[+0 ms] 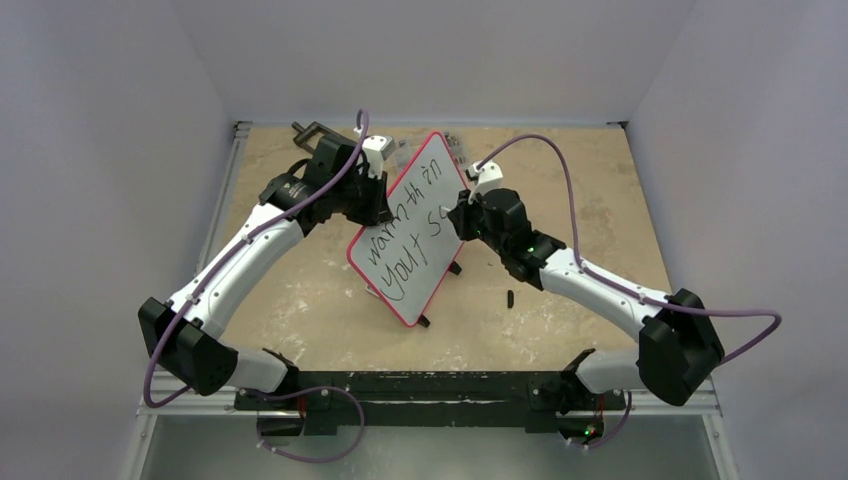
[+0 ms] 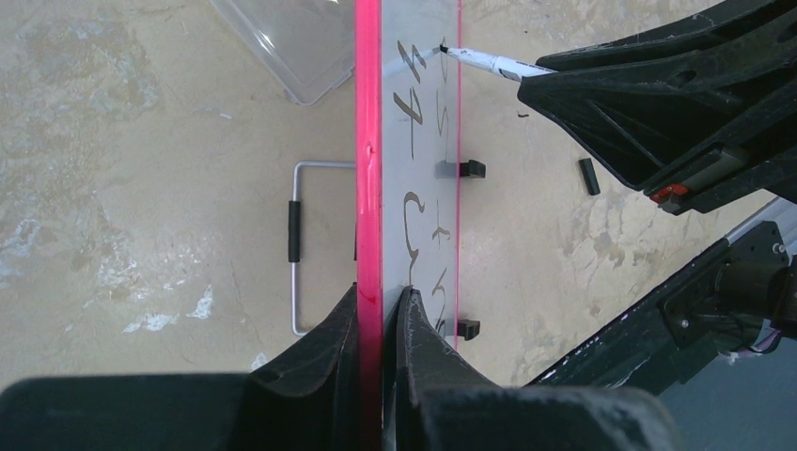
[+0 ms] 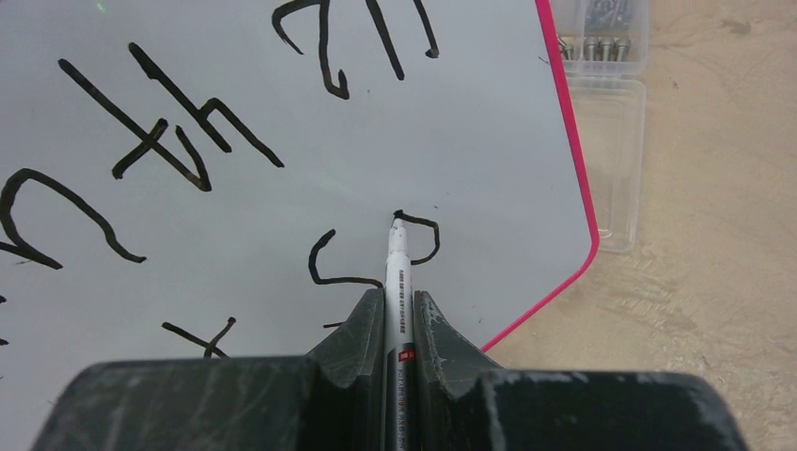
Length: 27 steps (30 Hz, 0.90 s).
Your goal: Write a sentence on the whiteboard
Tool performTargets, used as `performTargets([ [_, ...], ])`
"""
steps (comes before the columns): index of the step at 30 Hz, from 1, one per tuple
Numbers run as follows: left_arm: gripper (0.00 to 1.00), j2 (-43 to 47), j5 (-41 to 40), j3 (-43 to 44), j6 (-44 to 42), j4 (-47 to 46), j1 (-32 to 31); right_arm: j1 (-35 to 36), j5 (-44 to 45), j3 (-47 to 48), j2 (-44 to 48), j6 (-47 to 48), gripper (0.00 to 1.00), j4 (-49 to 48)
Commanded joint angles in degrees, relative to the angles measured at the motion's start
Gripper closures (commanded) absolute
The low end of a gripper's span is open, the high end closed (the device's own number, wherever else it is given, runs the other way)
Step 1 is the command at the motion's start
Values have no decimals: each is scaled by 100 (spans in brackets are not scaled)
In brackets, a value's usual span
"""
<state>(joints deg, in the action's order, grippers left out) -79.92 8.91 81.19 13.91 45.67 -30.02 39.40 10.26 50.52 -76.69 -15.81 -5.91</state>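
The whiteboard [image 1: 412, 235], white with a thin red rim, stands tilted on its edge in the middle of the table. My left gripper [image 2: 381, 299] is shut on its rim [image 2: 368, 188] at the far left side. Black letters [image 1: 400, 228] read "warmth in" and "yout so". My right gripper [image 3: 397, 303] is shut on a white marker [image 3: 396, 272]. The marker's tip touches the board at the "o" [image 3: 420, 237] after the "s". The marker also shows in the left wrist view [image 2: 489, 64], tip on the board face.
A clear plastic box of small parts [image 3: 609, 103] lies behind the board, also in the left wrist view [image 2: 291, 42]. The board's wire stand with a black grip [image 2: 295, 244] lies on the table. A small black cap [image 1: 510, 298] lies right of the board.
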Motion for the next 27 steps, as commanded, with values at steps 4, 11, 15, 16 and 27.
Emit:
performTargets([
  [4, 100, -213, -1262, -147, -977, 687, 36, 52, -367, 183, 193, -106, 100, -394],
  [11, 100, -205, -1262, -144, -977, 687, 32, 49, 143, -37, 409, -51, 100, -225],
  [15, 100, -201, -1262, -142, -977, 687, 34, -65, 261, -73, 504, -44, 100, -165],
  [16, 100, -202, -1262, -146, -977, 687, 36, -102, 247, -51, 501, -45, 100, -162],
  [27, 100, -201, -1262, -155, -977, 687, 36, -313, 106, 288, 72, 12, 100, -198],
])
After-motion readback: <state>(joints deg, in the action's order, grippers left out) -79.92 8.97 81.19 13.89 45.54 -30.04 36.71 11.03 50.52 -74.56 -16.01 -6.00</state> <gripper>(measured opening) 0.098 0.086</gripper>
